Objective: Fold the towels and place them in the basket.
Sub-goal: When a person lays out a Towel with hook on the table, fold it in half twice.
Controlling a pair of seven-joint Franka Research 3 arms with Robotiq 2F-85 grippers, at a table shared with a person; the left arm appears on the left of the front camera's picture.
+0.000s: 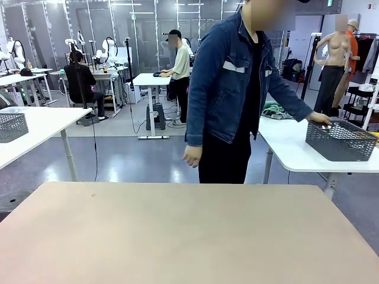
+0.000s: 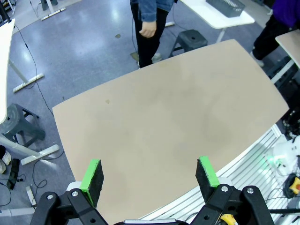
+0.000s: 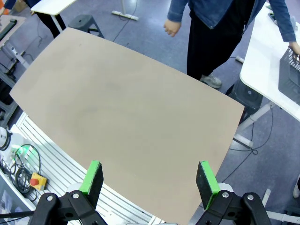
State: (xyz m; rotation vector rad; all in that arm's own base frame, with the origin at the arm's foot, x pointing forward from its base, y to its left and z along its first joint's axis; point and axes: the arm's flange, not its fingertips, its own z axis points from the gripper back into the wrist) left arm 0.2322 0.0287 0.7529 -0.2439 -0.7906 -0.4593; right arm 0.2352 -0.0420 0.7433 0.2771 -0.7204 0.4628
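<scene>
The left gripper (image 2: 149, 165) and right gripper (image 3: 149, 166) stood wide open, empty; a person's hand (image 1: 320, 120) touched the basket (image 1: 340, 143) (at three o'clock).

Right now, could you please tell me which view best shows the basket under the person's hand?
The front view: the basket sits almost whole on a white table, the person's hand on its rim. The right wrist view catches a cropped part at its edge; the left wrist view, a sliver at the top.

We face a beige worktop (image 1: 189, 236); beyond it the glossy grey-blue floor (image 1: 130, 160) reflects overhead light; white tables (image 1: 44, 124) stand at both sides; glass partitions (image 1: 142, 35) close the far end.
</scene>
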